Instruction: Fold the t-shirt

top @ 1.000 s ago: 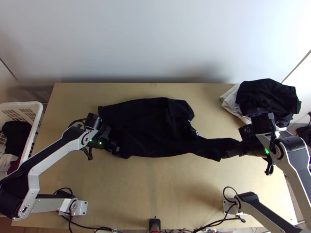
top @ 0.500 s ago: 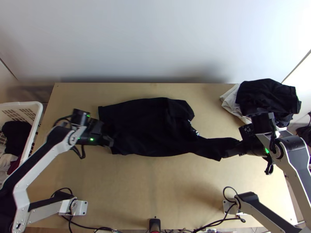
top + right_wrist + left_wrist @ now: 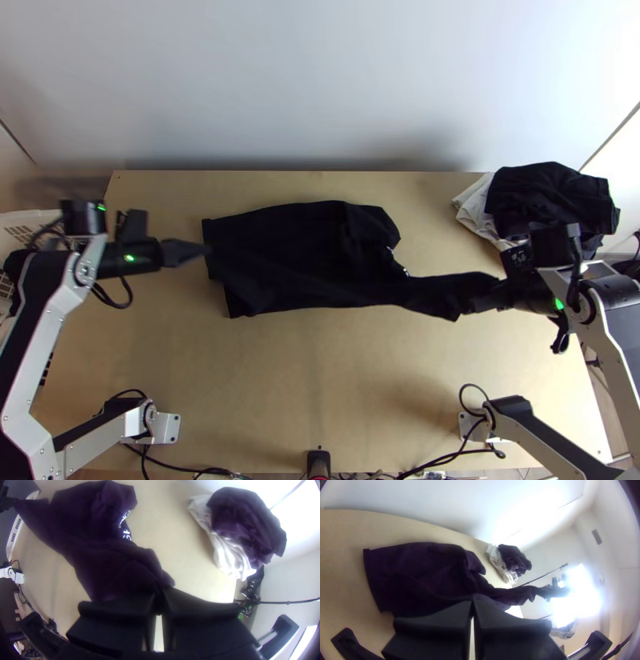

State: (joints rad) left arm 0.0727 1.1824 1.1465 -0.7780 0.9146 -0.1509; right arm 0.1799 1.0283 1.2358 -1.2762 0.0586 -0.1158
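- Top view: the left arm (image 3: 44, 336) rises from the lower left to a bent wrist beside the basket (image 3: 22, 216), and its gripper (image 3: 206, 250) points toward the middle of the table (image 3: 320, 384).
- Its two wide flat black fingers are closed on a pinch of the t-shirt (image 3: 296, 240); the right wrist view shows the cloth tapering to a point there.
- The right arm (image 3: 612, 344) mirrors it, coming up from the lower right, its wrist bent so that the other gripper (image 3: 474, 305) points inward across the table's right part.
- That one is closed too, gripping the far end of a narrow length of the shirt.
- The t-shirt lies between the two arms, across the middle of the table and toward the back wall (image 3: 320, 96), its front layer drawn taut on a slant from one gripper to the other.
- Dark, soft, matte fabric: a fairly straight edge at the left end, a broad flat body, then bunched folds and a rounded bulge nearer the right, with white print (image 3: 126, 535) beside the folds.
- At the table's back right sits a rumpled pile: dark cloth (image 3: 552, 192) over crinkled white cloth (image 3: 477, 210).
- Pale smooth wood for the table; white latticed plastic for the basket.
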